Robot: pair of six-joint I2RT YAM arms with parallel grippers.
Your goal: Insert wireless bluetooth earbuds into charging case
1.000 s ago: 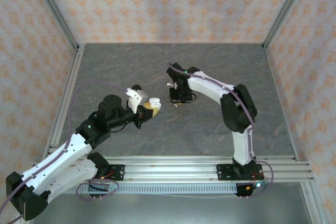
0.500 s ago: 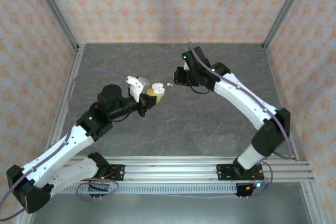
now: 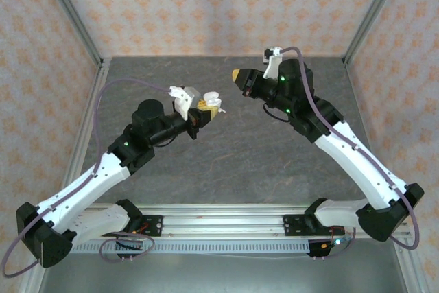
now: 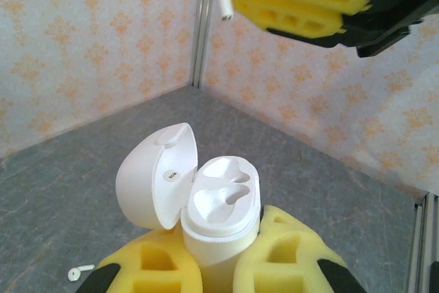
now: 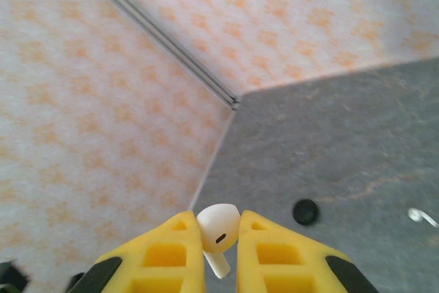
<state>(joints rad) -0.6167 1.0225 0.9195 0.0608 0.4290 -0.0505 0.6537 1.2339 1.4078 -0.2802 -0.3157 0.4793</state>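
The white charging case (image 4: 221, 205) stands upright between the yellow fingers of my left gripper (image 4: 221, 246), which is shut on its body. Its lid (image 4: 154, 176) is swung open to the left and both wells are empty. In the top view the case (image 3: 212, 98) is held above the table's middle. My right gripper (image 5: 219, 239) is shut on a white earbud (image 5: 219, 226), stem pointing down. That gripper (image 3: 238, 75) hangs up and to the right of the case, apart from it, and its fingers (image 4: 302, 1) show above the case. A second white earbud (image 5: 422, 217) lies on the table.
A round black puck (image 5: 305, 211) sits on the grey table (image 3: 274, 149). The loose earbud (image 4: 80, 272) lies below and left of the held case. Patterned walls and metal corner posts (image 4: 200, 25) close in the back and sides.
My right gripper has risen from the table with the white earbud. My left arm has carried the open case up and slightly to the right.
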